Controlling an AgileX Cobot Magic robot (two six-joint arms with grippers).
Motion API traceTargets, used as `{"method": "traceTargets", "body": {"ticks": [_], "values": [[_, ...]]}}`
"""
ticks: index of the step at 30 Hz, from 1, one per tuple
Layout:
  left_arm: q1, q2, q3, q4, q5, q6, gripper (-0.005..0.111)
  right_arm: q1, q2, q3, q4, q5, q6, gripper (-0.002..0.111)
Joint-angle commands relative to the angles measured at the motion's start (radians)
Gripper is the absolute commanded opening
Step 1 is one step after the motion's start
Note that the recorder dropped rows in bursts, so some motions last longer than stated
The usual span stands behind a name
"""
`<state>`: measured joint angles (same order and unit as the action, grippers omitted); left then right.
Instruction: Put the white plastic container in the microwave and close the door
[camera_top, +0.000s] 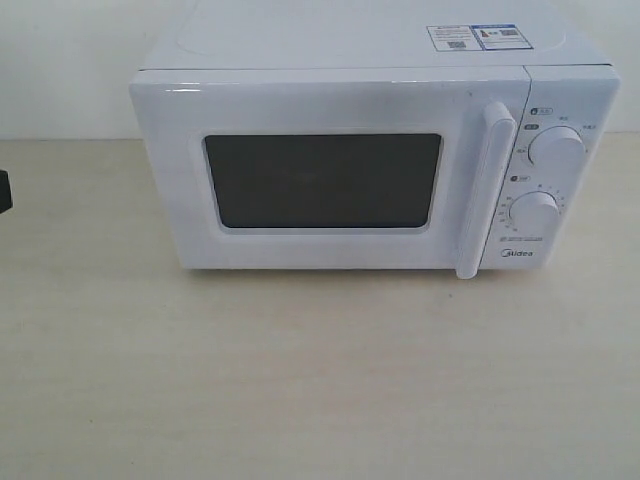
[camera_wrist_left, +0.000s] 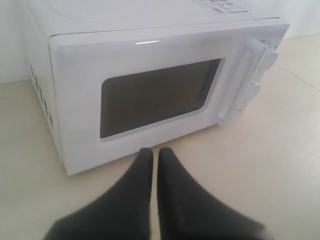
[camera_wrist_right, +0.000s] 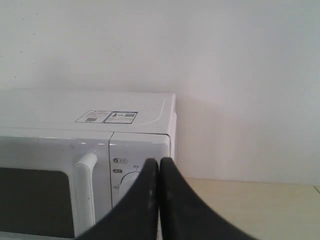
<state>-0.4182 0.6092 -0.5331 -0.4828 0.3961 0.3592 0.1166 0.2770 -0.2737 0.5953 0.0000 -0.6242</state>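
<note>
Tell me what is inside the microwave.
The door of the microwave is shut, and its dark window shows nothing of the inside. Whether the white plastic container is in there cannot be told; no view shows it.

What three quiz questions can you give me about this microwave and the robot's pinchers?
1. True or false: the door of the microwave is shut.
2. How many round dials are beside the door? A) one B) two C) four
3. Fill the gap: in the left wrist view, the left gripper has its fingertips ____ (together or apart).

Key: 1 true; 2 B; 3 together.
</note>
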Motion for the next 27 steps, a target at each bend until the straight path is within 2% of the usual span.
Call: {"method": "traceTargets", "body": {"ticks": [1, 4, 15, 20, 27], "values": [[0.001, -0.007, 0.004, 0.008, -0.008, 0.001, 0.004, -0.007, -0.048, 0.006, -0.401, 0.11, 0.39, 0.0], [0.001, -0.007, 0.004, 0.008, -0.008, 0.001, 0.004, -0.007, -0.075, 0.006, -0.49, 0.168, 0.486, 0.0], [0.001, -0.007, 0.004, 0.008, -0.008, 0.001, 0.004, -0.007, -0.186, 0.006, -0.531, 0.312, 0.531, 0.0], [0.001, -0.007, 0.004, 0.008, -0.008, 0.001, 0.004, -0.007, -0.215, 0.006, -0.607, 0.361, 0.648, 0.0], [0.001, -0.007, 0.004, 0.008, -0.008, 0.001, 0.004, -0.007, -0.235, 0.006, -0.607, 0.386, 0.648, 0.0]]}}
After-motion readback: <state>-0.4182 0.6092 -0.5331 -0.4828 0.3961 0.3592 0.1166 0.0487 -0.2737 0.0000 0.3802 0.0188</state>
